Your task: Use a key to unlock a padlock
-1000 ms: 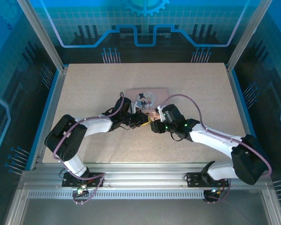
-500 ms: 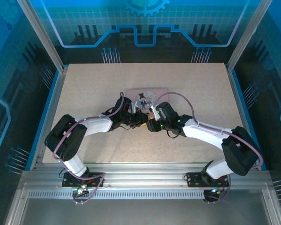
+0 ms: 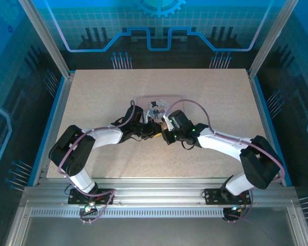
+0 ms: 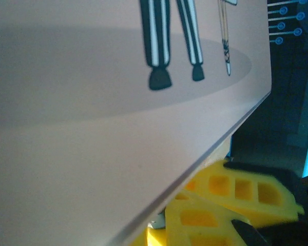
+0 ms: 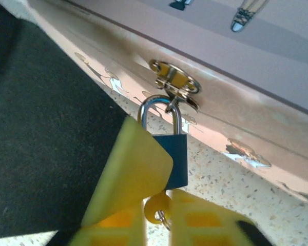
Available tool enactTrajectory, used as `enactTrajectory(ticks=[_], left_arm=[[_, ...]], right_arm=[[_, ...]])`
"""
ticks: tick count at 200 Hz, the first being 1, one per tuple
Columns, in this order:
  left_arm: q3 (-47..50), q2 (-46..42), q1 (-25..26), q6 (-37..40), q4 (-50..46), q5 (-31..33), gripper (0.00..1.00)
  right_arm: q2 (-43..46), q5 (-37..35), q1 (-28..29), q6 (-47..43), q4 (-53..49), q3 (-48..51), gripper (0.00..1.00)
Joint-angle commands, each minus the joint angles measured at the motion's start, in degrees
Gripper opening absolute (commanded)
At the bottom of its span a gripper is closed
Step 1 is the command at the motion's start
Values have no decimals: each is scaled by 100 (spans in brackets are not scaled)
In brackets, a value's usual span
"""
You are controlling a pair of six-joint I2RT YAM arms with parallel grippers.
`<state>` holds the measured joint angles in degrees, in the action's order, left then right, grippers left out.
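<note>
The padlock (image 5: 175, 154) is hung by its shackle from the brass clasp (image 5: 174, 82) on the front of the pink box (image 5: 256, 56), low over the bench (image 5: 231, 179). The right hand (image 5: 163, 197) is placed directly beneath it, its yellow fingers closed on the round head of the key (image 5: 156, 207), which touches the padlock's underside. The left hand (image 3: 152, 131) is seen at the box's near edge; it is nearly closed.
</note>
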<state>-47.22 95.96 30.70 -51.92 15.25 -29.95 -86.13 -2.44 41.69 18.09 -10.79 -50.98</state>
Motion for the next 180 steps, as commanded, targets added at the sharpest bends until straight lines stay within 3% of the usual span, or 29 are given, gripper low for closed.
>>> enactTrajectory(ticks=[1, 53, 69, 104, 180], left_arm=[[-117, -208, 42, -70, 247, -375, 13], [-4, -271, -2, -54, 290, -355, 13], [17, -273, -2, -39, 293, -353, 13], [54, -254, -11, -59, 355, -377, 13], [56, -262, -11, -95, 416, -425, 13]], right_arm=[[-103, 26, 52, -10, 50, -70, 0], [-18, 439, -74, 177, 409, 230, 0], [42, 413, -80, 186, 379, 235, 20], [271, 287, -82, 180, 351, 267, 31], [52, -8, -36, 19, 129, 172, 32]])
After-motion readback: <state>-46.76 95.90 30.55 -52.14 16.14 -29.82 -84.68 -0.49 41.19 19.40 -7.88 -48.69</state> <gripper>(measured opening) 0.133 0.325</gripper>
